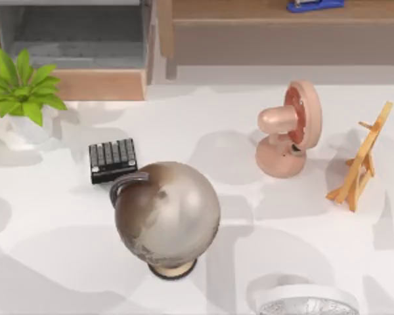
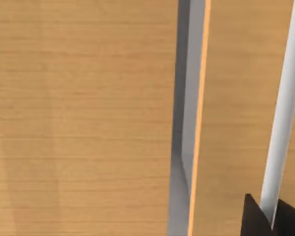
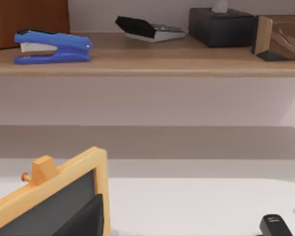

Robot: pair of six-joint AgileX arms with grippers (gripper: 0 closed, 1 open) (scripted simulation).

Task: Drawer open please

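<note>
The left gripper sits against the drawer front (at 11 o'clock on the table, pulled out); I cannot tell its grip. Risk: dragging further could knock the plant just beside

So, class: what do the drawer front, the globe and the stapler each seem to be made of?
Drawer front: light tan wood, matt, faint grain lines.
Globe: brownish ball, soft sheen, perhaps plastic or metal.
Stapler: glossy blue shell, probably plastic, with a pale metal-looking strip.

Tan-fronted drawer pulled open, top-left
</note>
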